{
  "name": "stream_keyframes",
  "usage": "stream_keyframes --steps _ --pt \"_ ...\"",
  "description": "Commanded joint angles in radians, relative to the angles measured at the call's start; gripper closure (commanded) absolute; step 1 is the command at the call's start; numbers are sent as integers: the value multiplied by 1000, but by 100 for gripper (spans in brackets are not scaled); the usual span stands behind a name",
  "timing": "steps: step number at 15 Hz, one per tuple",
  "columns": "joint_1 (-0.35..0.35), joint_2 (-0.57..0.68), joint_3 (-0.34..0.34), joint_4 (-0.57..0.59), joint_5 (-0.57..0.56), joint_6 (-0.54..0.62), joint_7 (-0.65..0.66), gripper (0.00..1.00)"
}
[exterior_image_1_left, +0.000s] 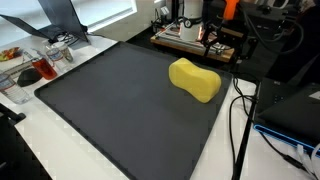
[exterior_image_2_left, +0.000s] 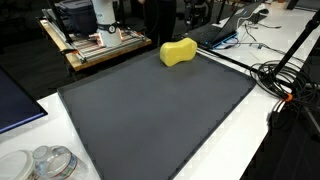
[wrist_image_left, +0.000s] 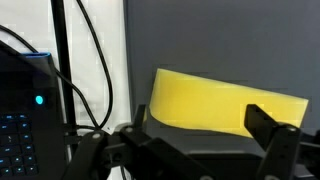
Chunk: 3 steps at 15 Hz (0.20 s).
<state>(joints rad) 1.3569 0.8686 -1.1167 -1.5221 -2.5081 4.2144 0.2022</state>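
Nothing grasped yet: my pincer (wrist_image_left: 190, 135) hangs spread wide, the yellow peanut-shaped foam sponge (wrist_image_left: 225, 105) just ahead on the dark grey mat (wrist_image_left: 220, 40), untouched.

Yellow sponge (exterior_image_1_left: 195, 79) porous, matt foam; dark mat (exterior_image_1_left: 120, 110) matt, finely textured; white table (exterior_image_2_left: 255, 125) smooth; end effector (wrist_image_left: 200, 150) black matt plastic.

Yellow sponge (exterior_image_1_left: 195, 79), dark grey mat (exterior_image_1_left: 120, 110), white table (exterior_image_2_left: 235, 135), black cables (wrist_image_left: 90, 60)
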Motion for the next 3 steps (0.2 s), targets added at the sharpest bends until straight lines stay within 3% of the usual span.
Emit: stream_keyframes --steps 1,3 --pt "-4 2 4 7 0 0 3 0" --pt "-4 3 4 7 0 0 3 0"
